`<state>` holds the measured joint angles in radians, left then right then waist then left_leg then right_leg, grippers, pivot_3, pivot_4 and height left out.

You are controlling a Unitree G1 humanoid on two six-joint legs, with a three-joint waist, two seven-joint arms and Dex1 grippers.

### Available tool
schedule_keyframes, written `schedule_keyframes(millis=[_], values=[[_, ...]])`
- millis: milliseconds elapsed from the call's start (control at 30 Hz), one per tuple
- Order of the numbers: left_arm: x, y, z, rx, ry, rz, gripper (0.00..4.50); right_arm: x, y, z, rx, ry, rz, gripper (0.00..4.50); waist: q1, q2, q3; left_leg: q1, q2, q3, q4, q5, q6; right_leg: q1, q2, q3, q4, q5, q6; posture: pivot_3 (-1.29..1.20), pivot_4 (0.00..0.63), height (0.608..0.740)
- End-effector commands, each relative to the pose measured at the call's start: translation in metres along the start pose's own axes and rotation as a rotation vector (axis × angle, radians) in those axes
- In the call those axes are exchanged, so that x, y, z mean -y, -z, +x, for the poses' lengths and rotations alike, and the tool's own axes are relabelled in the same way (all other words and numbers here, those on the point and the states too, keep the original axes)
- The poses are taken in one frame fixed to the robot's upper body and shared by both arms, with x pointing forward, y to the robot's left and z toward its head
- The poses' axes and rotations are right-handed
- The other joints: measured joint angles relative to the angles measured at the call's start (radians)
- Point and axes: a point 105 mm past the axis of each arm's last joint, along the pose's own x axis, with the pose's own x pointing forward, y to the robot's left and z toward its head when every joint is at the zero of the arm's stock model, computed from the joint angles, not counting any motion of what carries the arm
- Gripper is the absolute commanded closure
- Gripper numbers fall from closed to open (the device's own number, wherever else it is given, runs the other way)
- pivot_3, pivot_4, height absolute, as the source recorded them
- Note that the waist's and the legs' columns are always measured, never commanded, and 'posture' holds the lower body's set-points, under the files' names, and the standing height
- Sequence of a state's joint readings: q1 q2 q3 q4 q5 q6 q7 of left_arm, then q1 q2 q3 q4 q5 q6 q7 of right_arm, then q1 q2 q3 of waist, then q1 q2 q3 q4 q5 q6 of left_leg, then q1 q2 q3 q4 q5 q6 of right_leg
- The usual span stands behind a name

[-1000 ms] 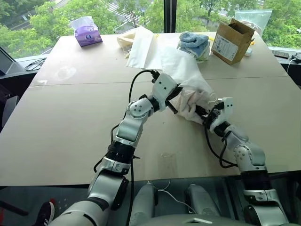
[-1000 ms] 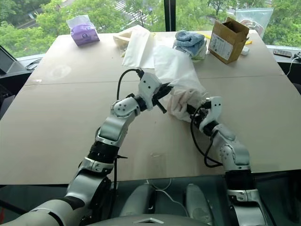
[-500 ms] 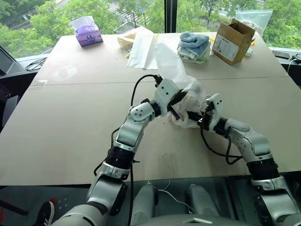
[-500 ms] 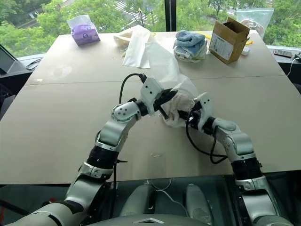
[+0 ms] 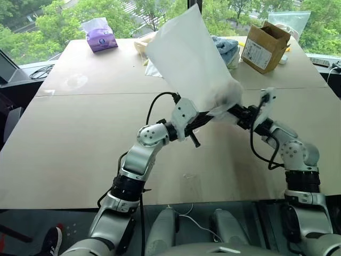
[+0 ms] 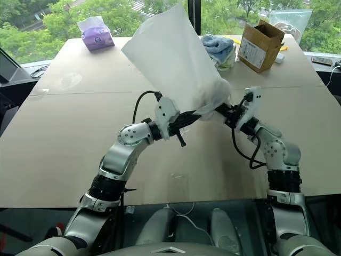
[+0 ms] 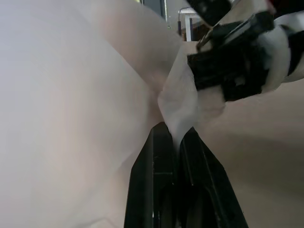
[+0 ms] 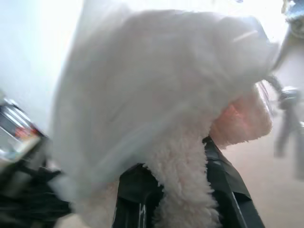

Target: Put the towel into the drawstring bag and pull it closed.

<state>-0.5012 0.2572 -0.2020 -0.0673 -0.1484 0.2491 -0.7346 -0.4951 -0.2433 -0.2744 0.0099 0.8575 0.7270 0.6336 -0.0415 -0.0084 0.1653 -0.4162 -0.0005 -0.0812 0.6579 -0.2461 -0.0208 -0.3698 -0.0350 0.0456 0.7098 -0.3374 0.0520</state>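
My left gripper pinched the raised bag, my right the towel, half inside.

My left gripper [image 7: 173, 137] was clamped tight on a fold of the translucent white thin-fabric drawstring bag [image 5: 186, 58] near its mouth, I judged to hold that edge steady. My right gripper [image 8: 183, 175] was closed on the small fluffy off-white terry towel [image 8: 183, 190], feeding it into the mouth from the other side. The bag stood lifted above the beige table [image 5: 80, 138], its closed end pointing up and away, probably so the cloth could slide deeper. Part of the towel poked out; the cords were not drawn.
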Motion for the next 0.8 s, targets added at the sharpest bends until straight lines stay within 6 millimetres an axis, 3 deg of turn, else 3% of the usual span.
schedule_keyframes(millis=[33,200,367,500,567,667,800], values=[[-0.001,-0.007,0.0,0.026,0.001,0.016,4.5,-0.032,-0.025,0.0,0.146,-0.157,0.074,4.48,-0.001,0.0,0.0,0.0,0.0,0.001,0.0,-0.001,0.002,0.0,0.0,0.0,0.0,0.0,0.0,0.0,0.15,0.74],[0.005,-0.009,0.002,0.036,0.024,0.006,4.5,-0.043,-0.032,0.008,0.281,-0.209,0.218,4.48,-0.002,0.0,0.0,0.001,0.002,0.001,0.0,-0.002,0.003,0.0,0.001,0.001,0.001,0.0,0.0,0.0,0.15,0.74],[0.009,-0.009,0.002,0.038,0.038,-0.007,4.5,-0.054,-0.057,0.017,0.478,-0.272,0.393,4.48,-0.003,0.001,0.0,0.001,0.002,0.001,0.0,-0.001,0.002,0.0,0.001,0.001,0.001,0.0,0.0,0.0,0.15,0.74],[0.013,-0.016,0.004,0.071,0.057,-0.045,4.5,-0.053,-0.056,0.034,0.498,-0.227,0.439,4.48,-0.002,0.001,0.0,0.001,0.002,0.001,0.0,-0.001,0.002,-0.001,0.001,0.001,0.001,0.0,0.0,0.0,0.15,0.74],[0.016,-0.027,0.006,0.119,0.082,-0.082,4.5,-0.046,-0.049,0.046,0.488,-0.143,0.42,4.48,-0.002,0.001,0.0,0.001,0.002,0.001,0.0,0.0,0.001,-0.001,0.001,0.001,0.001,0.0,0.0,0.0,0.15,0.74],[0.018,-0.049,0.007,0.214,0.115,-0.169,4.5,-0.034,-0.02,0.062,0.347,0.015,0.242,4.48,-0.003,0.001,0.0,0.001,0.002,0.002,0.0,0.0,0.001,-0.001,0.001,0.001,0.001,0.0,0.0,0.0,0.15,0.74],[0.011,-0.083,0.005,0.344,0.131,-0.314,4.5,-0.006,0.018,0.054,0.179,0.167,-0.101,4.48,0.0,0.001,0.0,0.0,0.002,0.002,0.0,0.001,-0.001,-0.002,0.001,0.001,0.001,0.0,0.0,0.0,0.15,0.74]])
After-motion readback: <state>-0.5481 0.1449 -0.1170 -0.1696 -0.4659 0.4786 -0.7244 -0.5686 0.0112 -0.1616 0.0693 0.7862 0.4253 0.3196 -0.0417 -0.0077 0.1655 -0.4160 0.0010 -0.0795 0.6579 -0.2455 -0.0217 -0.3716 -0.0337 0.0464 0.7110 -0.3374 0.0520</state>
